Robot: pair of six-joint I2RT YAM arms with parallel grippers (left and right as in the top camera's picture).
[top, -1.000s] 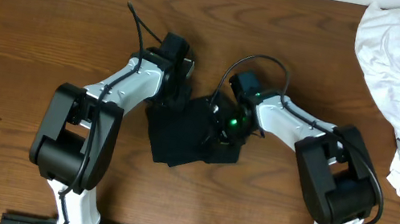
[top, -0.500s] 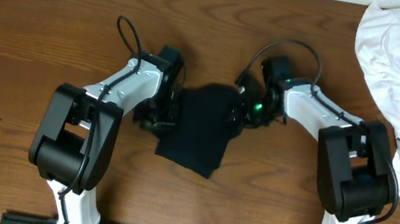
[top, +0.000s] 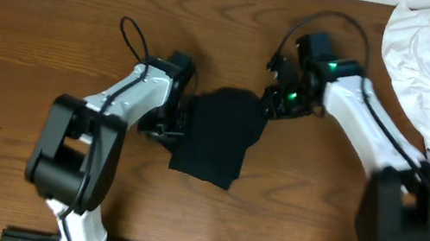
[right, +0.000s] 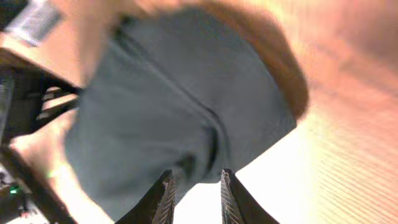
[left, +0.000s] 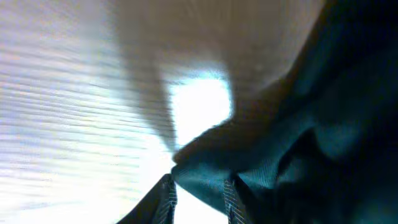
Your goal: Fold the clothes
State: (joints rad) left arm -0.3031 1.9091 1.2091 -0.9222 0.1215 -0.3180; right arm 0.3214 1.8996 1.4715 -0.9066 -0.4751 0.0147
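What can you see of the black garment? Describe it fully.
The black garment is soft, matte cloth, folded into a compact, rough rectangle lying flat on the wooden table, tilted slightly. No logo or tag shows. The left hand is at its left edge, the right hand at its far right corner, fingers parted.

Left wrist view blurred: table point(left: 74, 112) grain unreadable, black garment point(left: 323, 124) cut off at 3 and 6 o'clock. Left gripper point(left: 198, 198) shows fingertips only, at 6 o'clock; whether they pinch the cloth cannot be told. Right wrist view soft; right gripper point(right: 194, 194) cropped at 6 o'clock. Overhead: white garments point(top: 429, 69) run off frame at 2–3 o'clock; both grippers' jaws too small to read.
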